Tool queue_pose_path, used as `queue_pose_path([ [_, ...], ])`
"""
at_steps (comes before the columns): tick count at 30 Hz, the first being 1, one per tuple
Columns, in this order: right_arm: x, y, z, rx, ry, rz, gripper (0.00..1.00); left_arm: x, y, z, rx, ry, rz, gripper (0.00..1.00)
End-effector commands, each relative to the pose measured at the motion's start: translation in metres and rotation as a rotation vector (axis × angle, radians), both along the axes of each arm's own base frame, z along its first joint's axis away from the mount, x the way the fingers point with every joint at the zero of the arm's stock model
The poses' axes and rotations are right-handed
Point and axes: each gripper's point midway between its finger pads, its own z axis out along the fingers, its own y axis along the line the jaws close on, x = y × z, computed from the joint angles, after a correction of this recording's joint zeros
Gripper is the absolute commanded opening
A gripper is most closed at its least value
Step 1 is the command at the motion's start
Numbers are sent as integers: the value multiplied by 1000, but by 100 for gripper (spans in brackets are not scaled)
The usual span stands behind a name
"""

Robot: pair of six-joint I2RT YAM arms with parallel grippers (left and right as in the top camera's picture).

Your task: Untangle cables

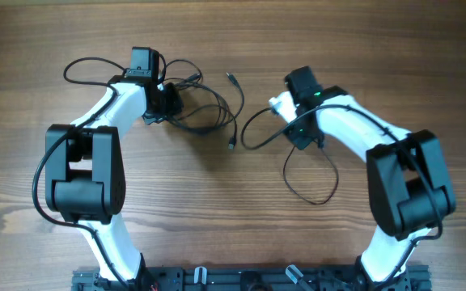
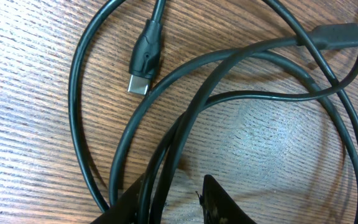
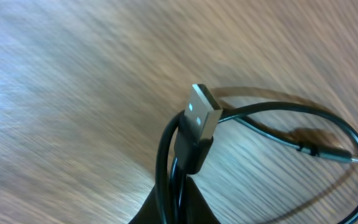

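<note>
Black cables (image 2: 145, 56) on wooden surface (image 1: 217, 210) — right tool (image 3: 174, 202) clamped on cables below USB plug (image 3: 201, 118); left tool (image 2: 176, 190) apart, straddling strands.

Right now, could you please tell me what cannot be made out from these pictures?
- Left wrist view: the bottom edge cuts off the left hand, so whether it pinches the cables is unclear.
- Overhead: the wrists cover the left hand and the right hand; crossings in the tangle are too small.
- Right wrist view: blur smears the small plug beyond the USB plug.
</note>
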Motion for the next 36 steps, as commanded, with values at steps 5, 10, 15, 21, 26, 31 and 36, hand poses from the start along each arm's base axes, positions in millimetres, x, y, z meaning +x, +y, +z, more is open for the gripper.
queue_pose_path([
  [5, 103, -88, 119, 45, -283, -445, 4, -13, 2, -18, 13, 58, 5, 28],
  [10, 130, -171, 151, 17, -442, -660, 4, -13, 2, -18, 13, 58, 5, 28],
  [15, 105, -252, 144, 18, -426, -950, 4, -13, 2, -18, 12, 58, 6, 28],
  [21, 65, -310, 115, 0, -364, -1138, 4, -13, 2, -18, 12, 58, 6, 28],
  [26, 63, -291, 75, 114, -308, -1003, 7, -13, 2, -18, 12, 58, 6, 28],
  [31, 60, -288, 63, 115, -303, -995, 63, -13, 2, -18, 12, 58, 6, 28],
  [36, 65, -280, 63, 170, -303, -978, 100, -13, 2, -18, 12, 58, 6, 28],
])
